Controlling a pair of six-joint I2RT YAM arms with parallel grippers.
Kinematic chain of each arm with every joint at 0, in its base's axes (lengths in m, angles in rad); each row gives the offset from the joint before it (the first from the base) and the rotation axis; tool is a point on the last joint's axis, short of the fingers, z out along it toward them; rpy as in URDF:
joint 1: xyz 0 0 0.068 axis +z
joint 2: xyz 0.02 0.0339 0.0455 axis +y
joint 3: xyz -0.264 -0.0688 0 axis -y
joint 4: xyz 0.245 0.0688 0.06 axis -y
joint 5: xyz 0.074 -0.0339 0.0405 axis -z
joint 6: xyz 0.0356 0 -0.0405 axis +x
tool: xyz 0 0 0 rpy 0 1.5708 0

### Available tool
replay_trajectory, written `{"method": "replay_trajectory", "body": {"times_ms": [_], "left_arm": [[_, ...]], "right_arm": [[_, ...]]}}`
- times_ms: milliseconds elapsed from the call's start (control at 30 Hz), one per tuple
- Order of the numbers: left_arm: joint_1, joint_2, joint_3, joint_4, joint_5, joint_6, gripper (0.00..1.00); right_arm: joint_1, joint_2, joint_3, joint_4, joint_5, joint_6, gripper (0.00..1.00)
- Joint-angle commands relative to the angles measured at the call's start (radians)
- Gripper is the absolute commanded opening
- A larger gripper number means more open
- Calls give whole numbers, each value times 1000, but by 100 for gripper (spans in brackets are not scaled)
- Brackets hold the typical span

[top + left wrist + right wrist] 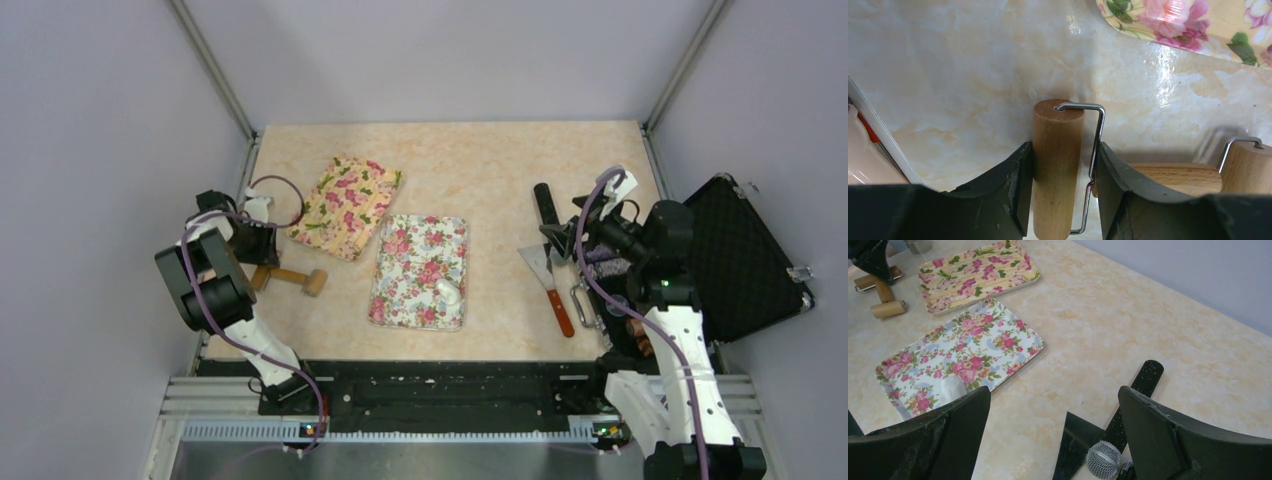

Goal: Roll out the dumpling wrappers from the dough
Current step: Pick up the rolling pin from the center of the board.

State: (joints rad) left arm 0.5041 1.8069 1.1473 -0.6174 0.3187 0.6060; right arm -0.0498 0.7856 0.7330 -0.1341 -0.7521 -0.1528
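A white lump of dough (447,291) lies on the white-and-blue floral tray (400,300); it also shows in the right wrist view (952,389). No flat round dumpling wrapper is in view. A wooden roller (300,278) with a wire frame lies on the table left of that tray. My left gripper (262,262) is shut on one of its wooden cylinders (1057,165), one finger on the wood and the other on the wire. My right gripper (556,240) is open and empty above the table, near a metal scraper (540,263).
A yellow floral tray (345,205) lies at the back left. The scraper's red handle (562,310), a black perforated bar (546,205) and a mesh ball (1103,459) lie by the right arm. An open black case (745,255) stands at the right edge.
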Motion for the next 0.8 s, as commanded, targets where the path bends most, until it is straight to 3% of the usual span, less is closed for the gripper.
{"method": "replay_trajectory", "body": {"times_ms": [0,33,200,367,767], "left_arm": [[19,82,-55,20,-31,57,29],[20,78,-55,16,-29,60,29],[27,66,-69,13,-22,69,0],[42,57,-68,-3,7,79,0],[76,-79,-11,-142,240,41,0]], "right_arm": [[-24,-5,40,-23,-37,-3,97],[-25,-4,43,-28,-38,-7,97],[-26,-1,46,-29,-36,-9,97],[-25,-2,47,-27,-41,-8,97],[-25,-7,31,-2,-51,-1,97]]}}
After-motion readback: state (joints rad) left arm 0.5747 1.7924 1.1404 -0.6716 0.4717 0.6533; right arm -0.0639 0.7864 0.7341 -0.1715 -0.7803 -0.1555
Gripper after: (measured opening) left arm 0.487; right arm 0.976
